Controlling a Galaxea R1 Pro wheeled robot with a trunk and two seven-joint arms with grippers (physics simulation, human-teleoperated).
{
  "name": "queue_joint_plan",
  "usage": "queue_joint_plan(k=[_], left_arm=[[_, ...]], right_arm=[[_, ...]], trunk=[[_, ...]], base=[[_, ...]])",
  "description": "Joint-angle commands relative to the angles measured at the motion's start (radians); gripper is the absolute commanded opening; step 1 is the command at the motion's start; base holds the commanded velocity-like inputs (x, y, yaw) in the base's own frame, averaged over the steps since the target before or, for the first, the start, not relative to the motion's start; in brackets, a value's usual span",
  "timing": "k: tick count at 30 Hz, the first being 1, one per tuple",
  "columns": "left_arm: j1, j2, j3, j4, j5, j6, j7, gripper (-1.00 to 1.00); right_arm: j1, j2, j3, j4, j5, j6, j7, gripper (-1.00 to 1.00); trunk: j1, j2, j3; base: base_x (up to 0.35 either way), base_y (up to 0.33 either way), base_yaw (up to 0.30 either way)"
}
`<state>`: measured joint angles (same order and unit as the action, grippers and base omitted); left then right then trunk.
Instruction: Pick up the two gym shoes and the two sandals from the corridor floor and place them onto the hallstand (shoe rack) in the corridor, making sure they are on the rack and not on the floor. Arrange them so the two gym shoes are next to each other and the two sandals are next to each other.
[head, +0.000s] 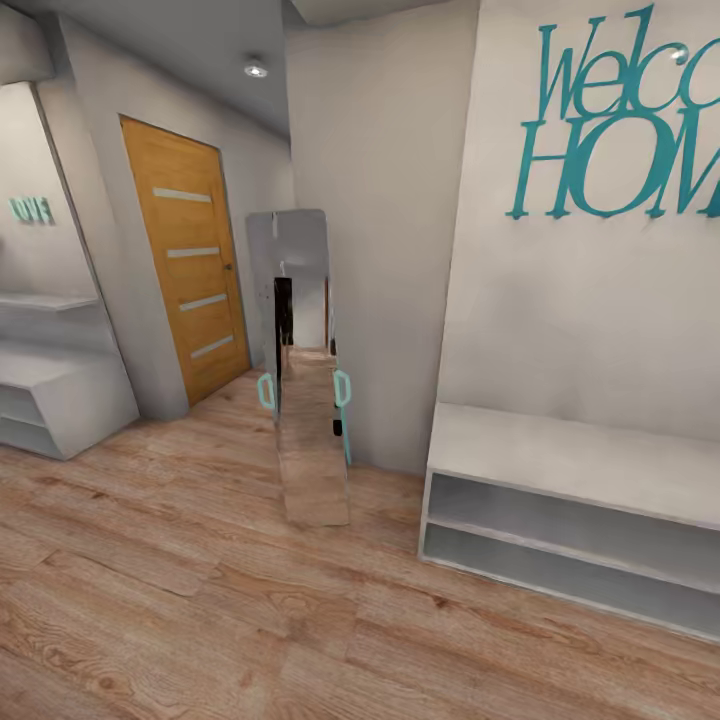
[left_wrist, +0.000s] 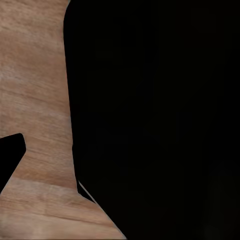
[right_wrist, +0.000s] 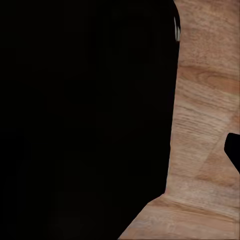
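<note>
You cannot tell if your jaws are spread or pressed together; both wrist views show dark shapes over the corridor floor (left_wrist: 35, 100). No shoes or sandals show near them. The hallstand (head: 55, 400) stands at the right. It is the white bench (head: 590, 470).

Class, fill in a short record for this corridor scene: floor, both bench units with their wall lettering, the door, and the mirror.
floor: light-brown wood planks
right bench: white, straight-sided, two open shelves, under the teal "Welcome HOME" lettering
left bench: pale grey, slanted end, below the teal "LOVE" letters
door: orange wood, shut
mirror: tall, against the wall corner between door and right bench
wrist views: dark robot parts over floor
</note>
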<state>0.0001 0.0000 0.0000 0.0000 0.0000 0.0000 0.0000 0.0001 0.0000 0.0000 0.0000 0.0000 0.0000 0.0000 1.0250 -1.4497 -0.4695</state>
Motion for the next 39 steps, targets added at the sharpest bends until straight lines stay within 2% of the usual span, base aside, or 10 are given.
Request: queue_joint_plan(k=[1,5,10,22,28,34,39], left_arm=[[-0.005,0.005,0.001,-0.006,0.002,-0.006,-0.003,1.0],[0.002,0.0,-0.002,0.009,-0.002,0.003,-0.002,1.0],[0.005,-0.003,-0.003,0.021,-0.003,0.013,-0.002,1.0],[0.005,0.0,0.002,0.018,0.003,0.014,0.0,1.0],[0.001,0.02,0.004,-0.016,0.005,-0.017,0.001,1.0],[-0.003,0.052,0.006,-0.05,0.008,-0.05,0.002,1.0],[-0.029,0.08,0.008,-0.078,0.008,-0.078,0.003,1.0]], right_arm=[[-0.006,0.006,-0.006,-0.006,0.001,-0.006,0.002,1.0],[-0.017,0.028,-0.002,-0.029,0.001,0.003,0.003,1.0],[-0.019,0.039,0.001,-0.025,0.002,0.01,0.003,1.0],[-0.021,0.047,-0.002,-0.03,0.001,0.012,0.003,1.0],[-0.022,0.033,-0.002,-0.061,0.004,0.01,-0.003,1.0],[-0.022,-0.001,-0.004,-0.095,0.003,0.008,-0.005,1.0],[-0.022,-0.029,-0.008,-0.123,0.0,-0.016,-0.006,1.0]], trunk=[[0.0,0.0,0.0],[0.0,0.0,0.0],[0.0,0.0,0.0],[0.0,0.0,0.0],[0.0,0.0,0.0],[0.0,0.0,0.0],[0.0,0.0,0.0]], base=[[0.0,0.0,0.0],[0.0,0.0,0.0],[0.0,0.0,0.0],[0.0,0.0,0.0],[0.0,0.0,0.0],[0.0,0.0,0.0],[0.0,0.0,0.0]])
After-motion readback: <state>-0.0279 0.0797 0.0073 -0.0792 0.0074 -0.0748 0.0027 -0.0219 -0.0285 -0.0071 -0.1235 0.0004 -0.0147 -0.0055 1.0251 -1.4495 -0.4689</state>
